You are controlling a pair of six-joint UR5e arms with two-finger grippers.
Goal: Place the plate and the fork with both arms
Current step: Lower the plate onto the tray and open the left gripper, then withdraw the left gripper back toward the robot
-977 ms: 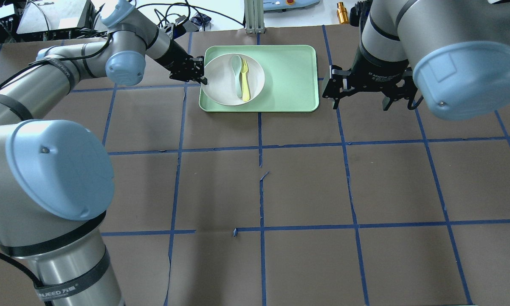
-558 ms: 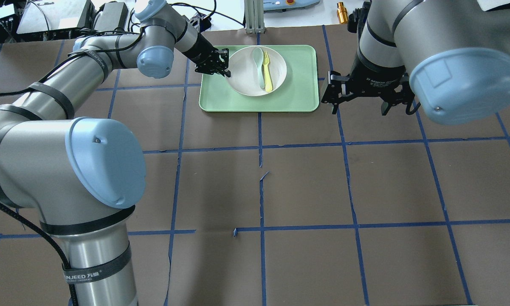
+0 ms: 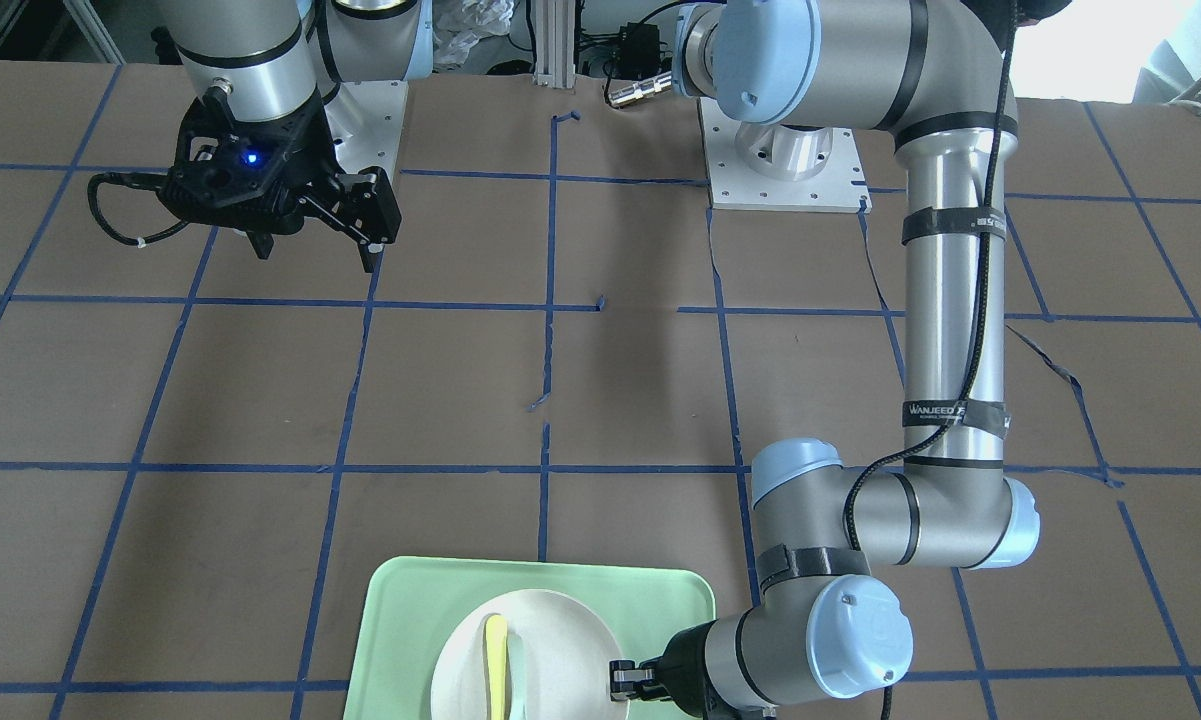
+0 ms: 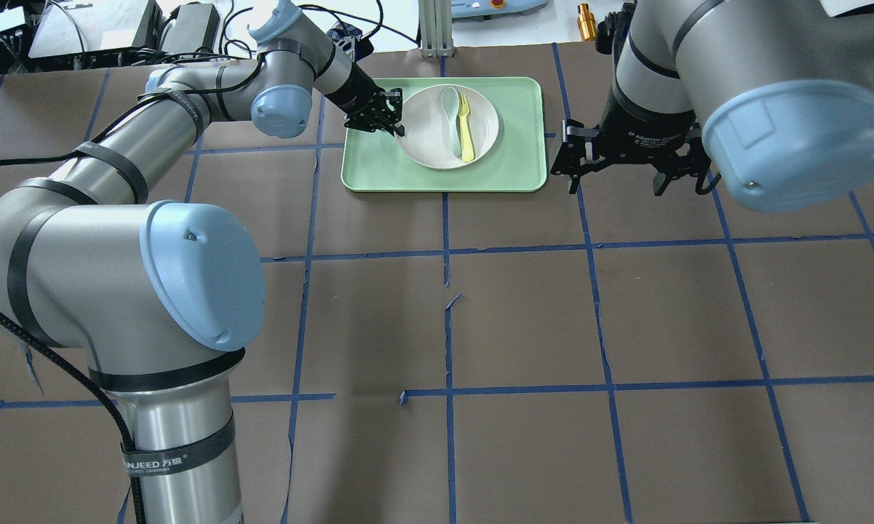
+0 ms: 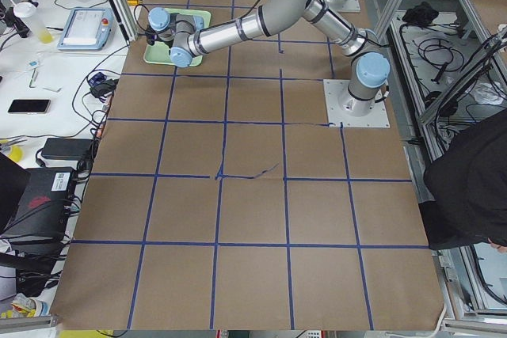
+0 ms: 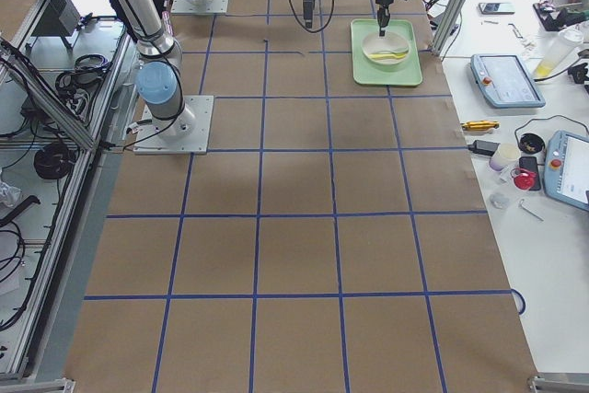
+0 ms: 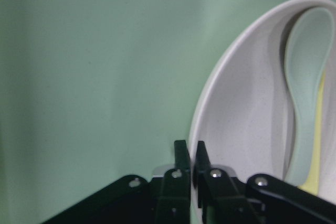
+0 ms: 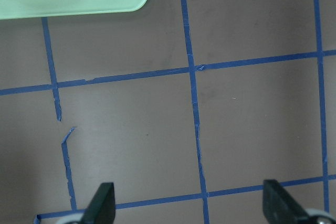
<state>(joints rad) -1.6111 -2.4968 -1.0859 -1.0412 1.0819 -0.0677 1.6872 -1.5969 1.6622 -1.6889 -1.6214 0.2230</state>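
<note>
The big table [image 4: 524, 313] is covered in flat brown paper with blue tape lines. The left arm [image 4: 116, 167] and right arm [image 4: 771, 94] are shiny silver tubes with round light-blue caps. The mint-green tray [image 4: 517, 156] is a smooth rectangle with round corners, at the far side of the table. The front view cuts off its bottom part. The plate [image 4: 422, 138] is round, off-white and a bit speckled. It is over the tray, but I cannot tell if it touches it. The left gripper [image 7: 191, 149] pinches the plate's rim, fingers close together. The right gripper [image 4: 616, 182] hangs high over the bare table, fingers wide apart. The grey-green spoon [image 4: 451, 109] and thin yellow fork [image 4: 466, 135] lie side by side in the plate. The left wrist view shows only a strip of the fork.
</note>
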